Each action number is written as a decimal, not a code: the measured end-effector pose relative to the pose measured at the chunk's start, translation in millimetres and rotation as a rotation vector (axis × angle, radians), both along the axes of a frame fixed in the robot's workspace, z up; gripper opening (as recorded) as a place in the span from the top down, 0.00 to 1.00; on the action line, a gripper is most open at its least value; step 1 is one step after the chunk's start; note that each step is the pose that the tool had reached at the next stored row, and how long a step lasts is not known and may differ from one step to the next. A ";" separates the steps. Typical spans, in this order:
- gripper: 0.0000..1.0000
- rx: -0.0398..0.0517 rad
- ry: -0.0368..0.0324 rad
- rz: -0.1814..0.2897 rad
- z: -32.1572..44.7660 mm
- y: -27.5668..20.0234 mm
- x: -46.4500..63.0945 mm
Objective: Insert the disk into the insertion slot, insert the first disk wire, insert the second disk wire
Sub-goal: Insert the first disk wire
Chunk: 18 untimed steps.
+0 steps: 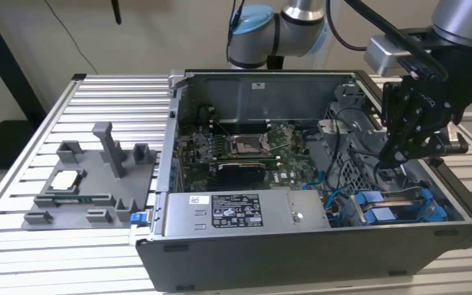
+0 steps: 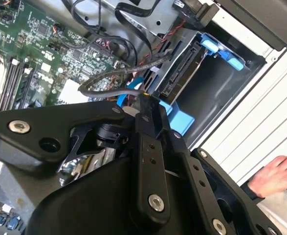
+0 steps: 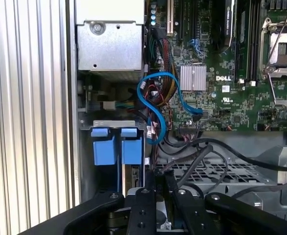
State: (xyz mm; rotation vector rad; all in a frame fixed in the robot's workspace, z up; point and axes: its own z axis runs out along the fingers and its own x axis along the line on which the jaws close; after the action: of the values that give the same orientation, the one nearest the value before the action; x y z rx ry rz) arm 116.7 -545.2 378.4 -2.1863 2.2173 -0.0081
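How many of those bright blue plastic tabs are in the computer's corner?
2. In the first wrist view, one blue tab sits by the case wall, the other beside it; more may be hidden.

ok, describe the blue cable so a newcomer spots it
Inside the open computer case, look at the green motherboard and find its silver finned heatsink. Beside it a flat bright blue cable curls in loops. Its neighbours are black cables and thin red and yellow wires.

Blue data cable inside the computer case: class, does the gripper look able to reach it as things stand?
Probably yes: the case is open, the gripper sits near the blue data cable, with only loose black cables between.
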 end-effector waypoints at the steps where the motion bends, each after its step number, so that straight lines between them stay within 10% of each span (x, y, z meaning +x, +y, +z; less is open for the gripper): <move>1: 0.81 -0.0008 0.0000 0.000 -0.6 0.0 0.1; 18: 0.81 -0.0082 0.0040 0.000 -10.5 -3.5 10.7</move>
State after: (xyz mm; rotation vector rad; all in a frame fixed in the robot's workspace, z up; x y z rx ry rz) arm 127.5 -548.7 367.9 -2.1924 2.2234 -0.0129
